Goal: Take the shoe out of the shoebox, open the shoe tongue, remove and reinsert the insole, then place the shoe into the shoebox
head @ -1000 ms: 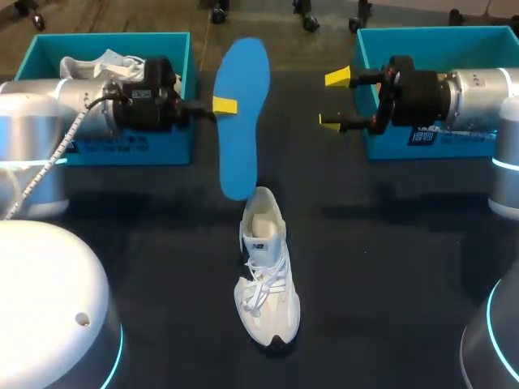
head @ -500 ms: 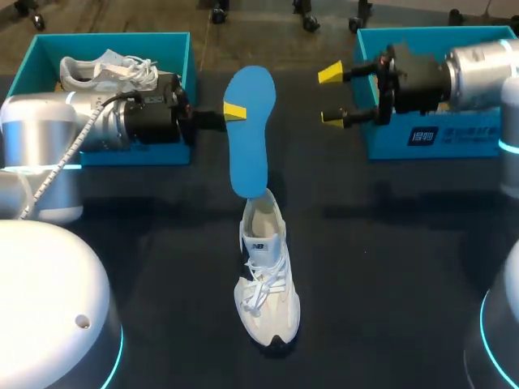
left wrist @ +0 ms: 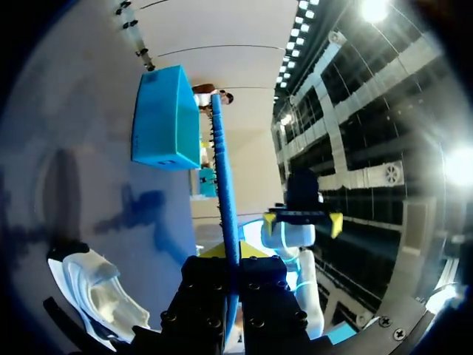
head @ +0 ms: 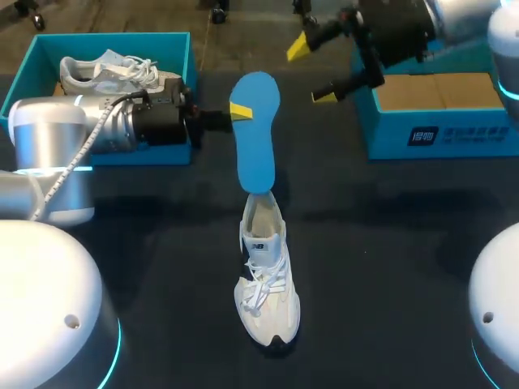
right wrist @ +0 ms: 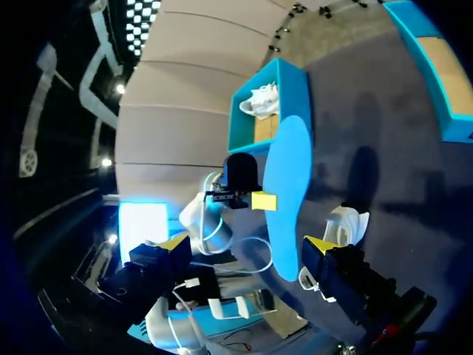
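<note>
at the left gripper (head: 241, 112): pinches the blue insole (head: 258, 154) tight on one long side, a yellow tip flat on its face. holds it up on end above the table (head: 389, 243), with the low end right at the heel hole of the white shoe (head: 266, 275). cannot tell if touching there. shoe upright on its sole in the middle of the table, toe toward the near edge, laces loose.

from the left wrist: insole (left wrist: 225, 185) seen edge-on, just a thin blue line squeezed between the two black fingers, shoe (left wrist: 92, 285) low down beside them. far ahead, the right gripper (left wrist: 303, 220) facing back, both yellow tips apart.

from the right wrist: shows the wide flat face of the insole (right wrist: 284, 192) instead, with the shoe (right wrist: 347, 222) under its low end.

at the right gripper (head: 312, 71): spread wide, nothing between the tips. hangs high by the far left corner of the right shoebox (head: 430, 134), well apart from the insole.

from above: brown floor inside the right shoebox, and a second white shoe (head: 105, 71) lying in the left shoebox (head: 130, 154), behind the left arm.
</note>
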`<action>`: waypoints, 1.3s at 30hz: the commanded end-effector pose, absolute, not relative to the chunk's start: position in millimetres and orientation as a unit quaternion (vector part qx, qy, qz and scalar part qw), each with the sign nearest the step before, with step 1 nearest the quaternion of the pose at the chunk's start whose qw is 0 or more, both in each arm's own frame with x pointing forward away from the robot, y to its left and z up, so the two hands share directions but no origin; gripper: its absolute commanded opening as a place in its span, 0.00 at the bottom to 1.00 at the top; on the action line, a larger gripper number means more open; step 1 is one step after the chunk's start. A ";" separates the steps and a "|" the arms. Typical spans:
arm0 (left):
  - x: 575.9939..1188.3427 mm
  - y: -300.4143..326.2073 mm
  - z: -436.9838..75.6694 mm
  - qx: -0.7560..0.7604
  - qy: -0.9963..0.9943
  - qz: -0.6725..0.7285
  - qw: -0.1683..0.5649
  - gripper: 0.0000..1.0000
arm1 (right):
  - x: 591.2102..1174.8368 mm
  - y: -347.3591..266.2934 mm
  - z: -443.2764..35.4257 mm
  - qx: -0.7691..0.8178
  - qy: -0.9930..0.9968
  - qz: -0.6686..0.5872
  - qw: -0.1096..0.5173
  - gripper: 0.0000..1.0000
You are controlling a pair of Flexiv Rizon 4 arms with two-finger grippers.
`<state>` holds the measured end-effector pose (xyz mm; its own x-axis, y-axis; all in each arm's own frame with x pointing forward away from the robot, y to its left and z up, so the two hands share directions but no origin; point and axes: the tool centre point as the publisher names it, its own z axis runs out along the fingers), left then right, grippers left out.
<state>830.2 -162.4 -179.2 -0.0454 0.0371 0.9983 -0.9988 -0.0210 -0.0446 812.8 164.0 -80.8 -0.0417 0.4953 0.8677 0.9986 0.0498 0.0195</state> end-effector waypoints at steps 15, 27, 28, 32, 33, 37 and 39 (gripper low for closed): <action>841.4 -170.1 -190.0 0.523 -0.471 0.497 0.507 0.00 | 795.7 215.4 -45.3 -0.716 -0.683 -0.067 0.126 1.00; 841.4 -170.1 -190.0 0.523 -0.471 0.497 0.507 0.00 | 782.2 239.6 -51.9 -0.731 -0.680 0.007 0.058 1.00; 841.4 -170.1 -190.0 0.523 -0.471 0.497 0.507 0.00 | 780.5 240.2 -53.1 -0.732 -0.679 0.007 0.053 1.00; 841.4 -170.1 -190.0 0.523 -0.471 0.497 0.507 0.00 | 775.3 243.8 -56.5 -0.731 -0.681 0.000 0.043 1.00; 841.4 -170.1 -190.0 0.523 -0.471 0.497 0.507 0.00 | 774.6 245.3 -57.5 -0.731 -0.681 0.000 0.040 1.00; 841.4 -170.1 -190.0 0.523 -0.471 0.497 0.507 0.00 | 771.7 251.9 -61.8 -0.735 -0.677 0.001 0.033 1.00; 841.4 -170.1 -190.0 0.523 -0.471 0.497 0.507 0.00 | 769.1 254.9 -63.1 -0.736 -0.676 -0.003 0.032 1.00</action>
<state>841.7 -170.4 -189.6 0.0615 0.0132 0.9980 -0.9972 -0.0417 0.0620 770.6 247.8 -61.7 0.0883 0.9846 0.1510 0.9954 -0.0817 -0.0492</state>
